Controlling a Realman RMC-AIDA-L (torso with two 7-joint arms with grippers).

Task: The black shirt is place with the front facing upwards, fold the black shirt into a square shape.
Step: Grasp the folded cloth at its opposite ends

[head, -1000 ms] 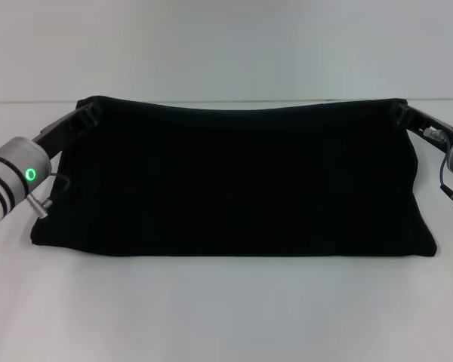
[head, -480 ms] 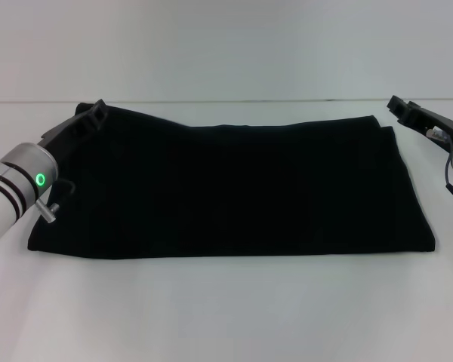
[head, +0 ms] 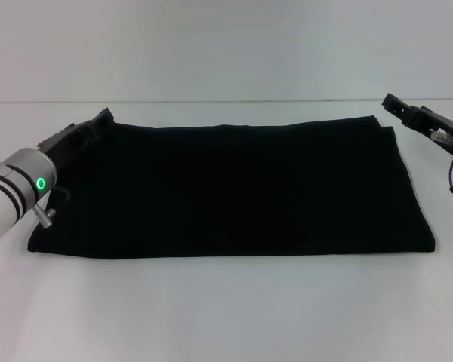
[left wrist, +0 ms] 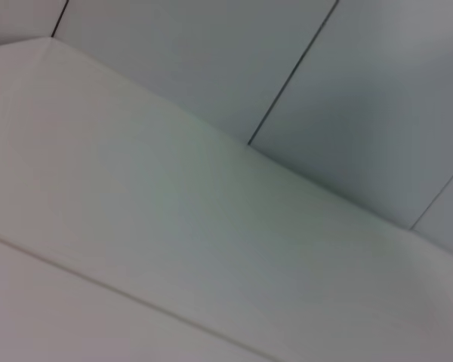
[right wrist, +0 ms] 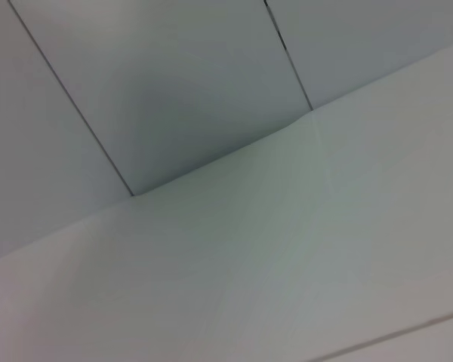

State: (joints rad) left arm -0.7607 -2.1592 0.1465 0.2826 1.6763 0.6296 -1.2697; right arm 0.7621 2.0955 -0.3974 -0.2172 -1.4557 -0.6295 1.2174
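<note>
On the white table [head: 226, 309], in the head view, the black shirt [head: 234, 188] lies folded into a wide flat band that fills the middle of the picture, its long edges running from 9 o'clock to 3 o'clock. No lettering or label shows on the surface that faces up. The near edge is straight; the far edge dips a little toward the middle.

The left gripper [head: 98, 121] sits at the shirt's far corner, toward 10 o'clock. Its fingers are parted, but it is dark against dark fabric, so I cannot tell whether they touch the shirt. Its arm runs back toward 8 o'clock, with a green ring light on the wrist.

The right gripper [head: 396, 107] is toward 2 o'clock, just beside the shirt's far right corner and apart from it, over bare table. It holds nothing; its fingers are parted.

The left wrist view shows only pale table surface and a panelled wall [left wrist: 287, 68].

The right wrist view shows the same.
</note>
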